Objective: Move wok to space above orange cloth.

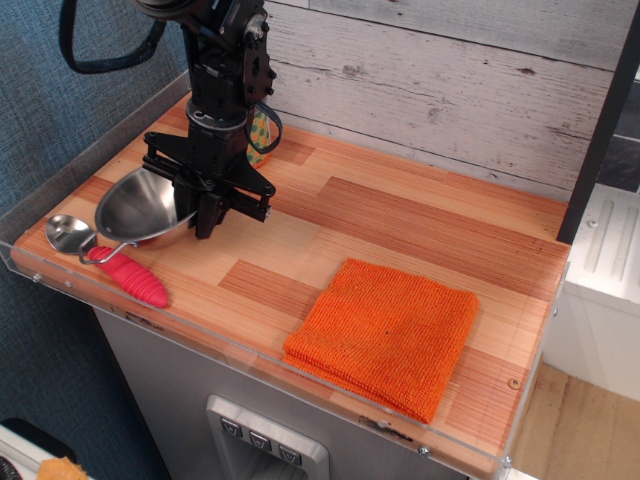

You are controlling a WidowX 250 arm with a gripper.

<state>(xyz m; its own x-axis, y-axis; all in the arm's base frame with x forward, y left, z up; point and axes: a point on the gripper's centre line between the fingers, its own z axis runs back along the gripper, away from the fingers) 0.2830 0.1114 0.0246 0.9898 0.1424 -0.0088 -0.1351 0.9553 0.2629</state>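
Observation:
The wok (135,208), a small shiny steel bowl-shaped pan with a wire loop handle, sits at the left end of the wooden table (400,215), tilted with its right side raised. My black gripper (200,218) comes down from above and its fingers are closed on the wok's right rim. The orange cloth (385,333), a folded ribbed square, lies flat near the front right of the table, well apart from the wok and the gripper.
A metal spoon with a pink handle (128,277) lies just in front of the wok, its bowl by the left edge. A green-orange dotted can (259,136) stands behind the arm. A clear plastic rim runs along the table edges; a plank wall stands behind.

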